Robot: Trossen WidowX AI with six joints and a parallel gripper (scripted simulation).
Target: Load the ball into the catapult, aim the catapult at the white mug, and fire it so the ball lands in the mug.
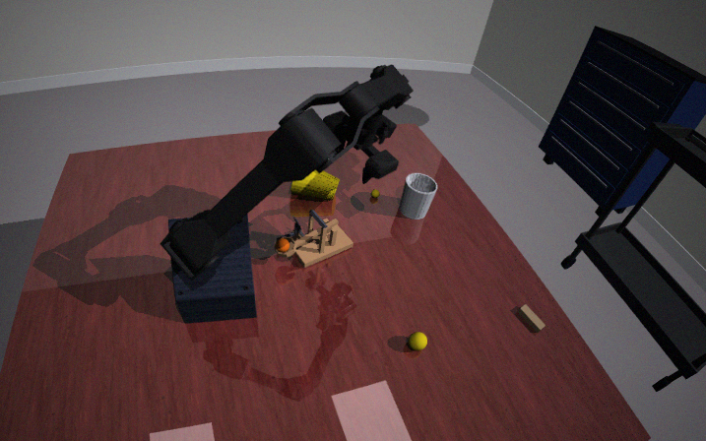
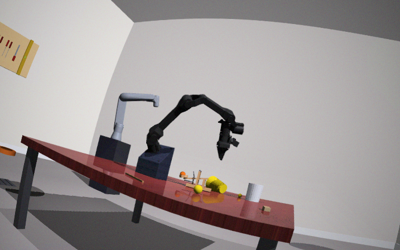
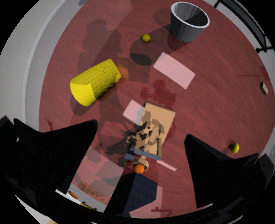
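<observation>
- Red table (image 1: 481, 394) (image 2: 226, 211) (image 3: 213, 75): carries the catapult, landmark for all below.
- Black arm (image 1: 240, 197) (image 2: 170, 119): reaches out above catapult level.
- Dark blue base block (image 1: 216, 306) (image 2: 153, 167) (image 3: 144, 192): near the catapult's cup end.
- Gripper (image 1: 367, 176) (image 2: 221, 158) (image 3: 142, 132): raised higher than the catapult; fingers spread wide, nothing between them.
- Catapult (image 1: 333, 250) (image 2: 198, 178) (image 3: 160, 117): flat on table, frame upright.
- Yellow cylinder (image 1: 315, 187) (image 2: 216, 184) (image 3: 95, 82): on its side near the catapult, off the direct line to the mug.
- White mug (image 1: 417, 198) (image 2: 253, 192) (image 3: 185, 27): upright, well apart from the catapult's far end.
- Wooden block (image 1: 532, 318) (image 2: 266, 208) (image 3: 264, 88): well apart from catapult.
- Yellow ball (image 1: 417, 341) (image 2: 197, 188) (image 3: 235, 148): on the catapult's side away from the cylinder.
- Orange ball (image 1: 282, 244) (image 2: 182, 174) (image 3: 139, 169): in the catapult's cup.
- Small yellow ball (image 1: 375, 193) (image 2: 239, 195) (image 3: 146, 37): beyond the catapult, near mug.
</observation>
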